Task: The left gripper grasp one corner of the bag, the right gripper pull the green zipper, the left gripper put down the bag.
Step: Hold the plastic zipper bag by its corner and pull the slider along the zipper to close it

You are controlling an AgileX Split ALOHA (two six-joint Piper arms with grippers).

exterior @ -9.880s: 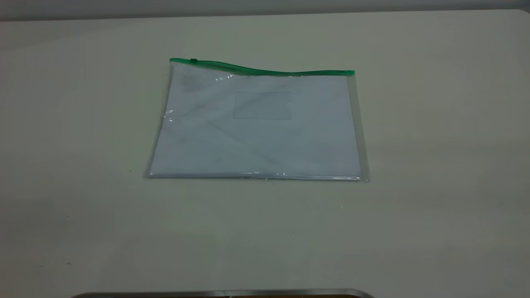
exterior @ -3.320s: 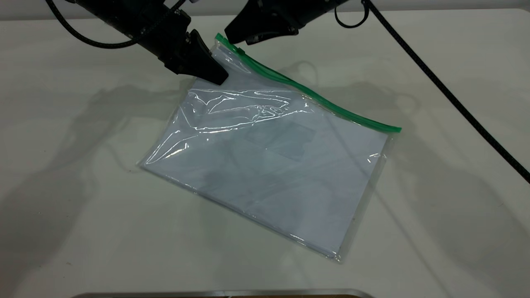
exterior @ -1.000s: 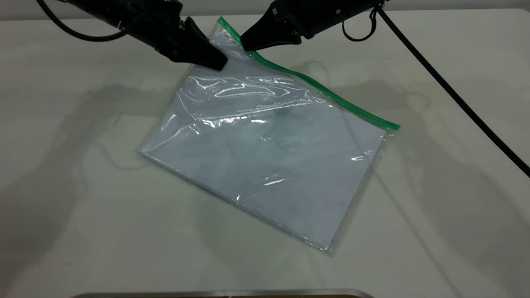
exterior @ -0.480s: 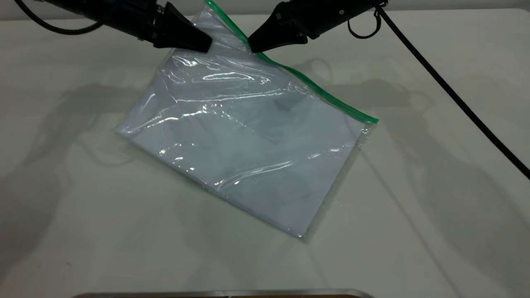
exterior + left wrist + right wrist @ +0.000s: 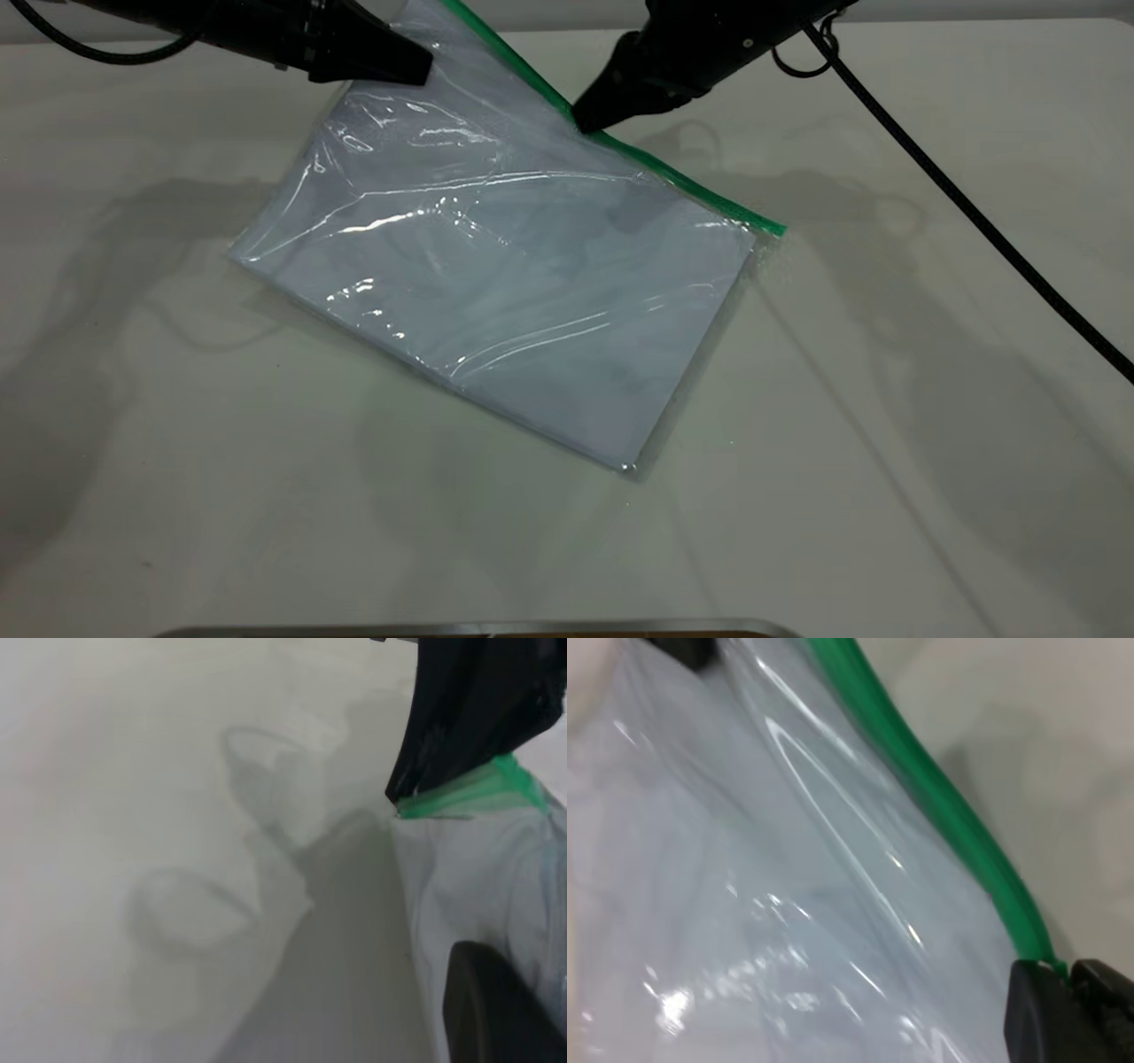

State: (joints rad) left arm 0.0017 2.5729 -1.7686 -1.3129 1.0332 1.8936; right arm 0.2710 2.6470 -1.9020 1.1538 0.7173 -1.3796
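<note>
Left gripper (image 5: 416, 73) clamped on the bag (image 5: 496, 266) at its far corner; that corner is held off the table (image 5: 886, 496), the near edge and the lower corner resting on it, so the bag slopes down toward the camera. Corner grasp: done. Right gripper (image 5: 585, 120) sits on the green zipper (image 5: 691, 190), part-way along the strip from the held corner; in the right wrist view its fingers (image 5: 1045, 1010) are pinched together on the green strip, likely on the slider tab, though the tab itself is hidden between them. Zipper pull looks to be under way, with a long run of strip left toward the low end. Putting the bag down is not yet done.
</note>
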